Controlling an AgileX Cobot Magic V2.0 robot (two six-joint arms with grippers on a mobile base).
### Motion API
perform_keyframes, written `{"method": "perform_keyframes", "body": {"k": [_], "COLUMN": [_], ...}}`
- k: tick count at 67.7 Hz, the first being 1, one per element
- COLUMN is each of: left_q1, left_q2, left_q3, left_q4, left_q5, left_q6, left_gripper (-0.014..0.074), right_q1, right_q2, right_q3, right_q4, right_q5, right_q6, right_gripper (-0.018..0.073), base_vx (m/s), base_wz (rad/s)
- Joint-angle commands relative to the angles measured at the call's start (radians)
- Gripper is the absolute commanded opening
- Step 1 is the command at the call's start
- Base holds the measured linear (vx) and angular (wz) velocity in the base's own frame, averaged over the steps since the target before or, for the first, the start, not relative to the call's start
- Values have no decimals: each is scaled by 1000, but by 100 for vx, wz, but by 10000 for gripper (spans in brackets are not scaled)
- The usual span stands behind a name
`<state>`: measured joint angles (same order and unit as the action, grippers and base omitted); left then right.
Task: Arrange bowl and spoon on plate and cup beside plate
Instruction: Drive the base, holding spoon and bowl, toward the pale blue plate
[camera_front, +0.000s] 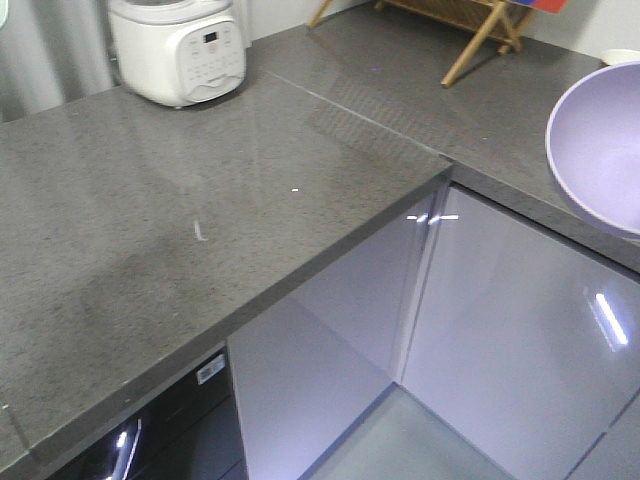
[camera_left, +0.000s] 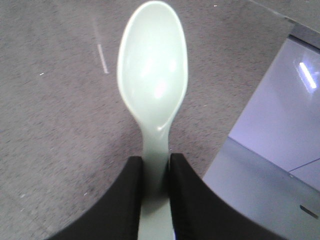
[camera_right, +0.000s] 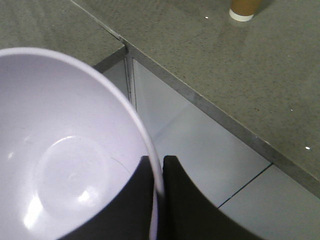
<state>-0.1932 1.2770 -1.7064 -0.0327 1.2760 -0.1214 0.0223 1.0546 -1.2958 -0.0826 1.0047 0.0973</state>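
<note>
Front view: glossy lilac bowl (camera_front: 605, 150), round and smooth, tilted, cut off at the right edge beside the speckled grey stone tabletop (camera_front: 150, 260).

Left wrist view: black left fingers (camera_left: 117, 210) clamped on the thick handle of a smooth mint-green spoon (camera_left: 152, 70). Long axis straight ahead, oval scoop pointing away, hollow facing the camera, above the tabletop.

Right wrist view: right fingers (camera_right: 187, 205) pinching the bowl's thin rim, one inside, one outside. Brown cup (camera_right: 244, 7) well apart on the tabletop.
</note>
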Motion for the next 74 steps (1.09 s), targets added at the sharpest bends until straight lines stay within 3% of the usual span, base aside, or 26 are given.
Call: {"method": "perform_keyframes", "body": {"k": [1,74], "left_q1": [0,0], "left_q2": [-26,-26], "left_q3": [-32,-32], "left_q4": [-9,-9], "left_q5": [-25,-25], "left_q6": [1,1], "left_gripper": [-6,-6], "right_q1": [-7,-7], "right_q2": [-14,-14], "right_q3": [-30,-30], "right_q4": [-10,-10], "right_q5": [-67,-67], "right_q6": [-7,-7], "right_gripper": [-11,-11], "base_vx": [3,7], "base_wz": [-36,-41]}}
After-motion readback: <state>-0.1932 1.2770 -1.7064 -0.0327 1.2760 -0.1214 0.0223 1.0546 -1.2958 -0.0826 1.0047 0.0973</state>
